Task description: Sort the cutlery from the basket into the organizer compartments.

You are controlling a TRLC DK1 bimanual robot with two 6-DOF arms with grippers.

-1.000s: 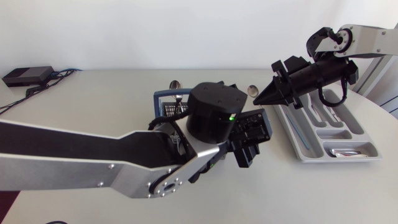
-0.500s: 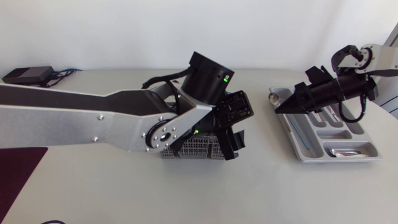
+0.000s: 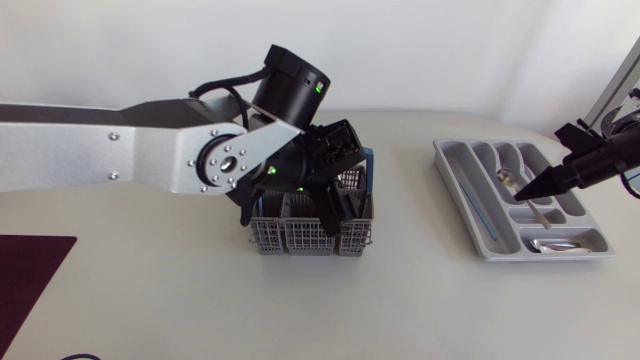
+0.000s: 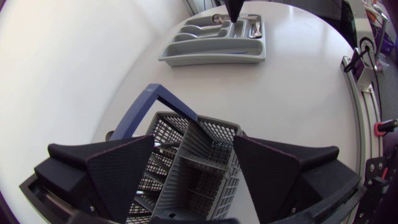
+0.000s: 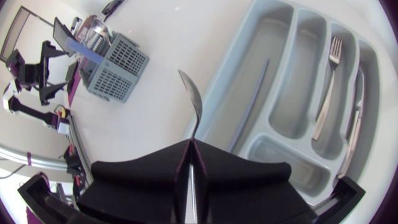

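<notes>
Listing by view.

Head view: bench (image 3: pixel 200 310). A grey mesh basket (image 3: pixel 300 238) sits near its centre, with the organizer (image 3: pixel 452 158) at 3 o'clock from it, well apart. The left arm (image 3: pixel 100 150) enters from 9 o'clock and ends with the left pincer (image 3: pixel 338 205) directly over the basket. The right pincer (image 3: pixel 532 190) enters from 3 o'clock and hangs above the organizer, a spoon (image 3: pixel 508 178) projecting from its tip toward 10 o'clock.

Left wrist view, detail not shown elsewhere: the left pincer (image 4: pixel 194 149) has its two fingers (image 4: pixel 118 174) spread wide, one on either side above the basket (image 4: pixel 196 168), holding nothing. Whether they touch the mesh cannot be told. The blue handle (image 4: pixel 155 98) of the basket stands ahead of the fingers. The organizer (image 4: pixel 211 60) lies farther ahead, with the right pincer (image 4: pixel 235 7) over it.

Right wrist view, detail not shown elsewhere: the right pincer (image 5: pixel 189 144) is clamped tight on the handle of the spoon (image 5: pixel 194 102), with the bowl out ahead of the fingertips. Which compartment of the organizer (image 5: pixel 273 43) lies beneath the bowl cannot be told. A fork (image 5: pixel 326 81) lies lengthwise in one long compartment, a second steel piece (image 5: pixel 357 115) in the outermost one, and a slim dark item (image 5: pixel 252 102) in another. The basket (image 5: pixel 118 71) sits far ahead, well apart.
</notes>
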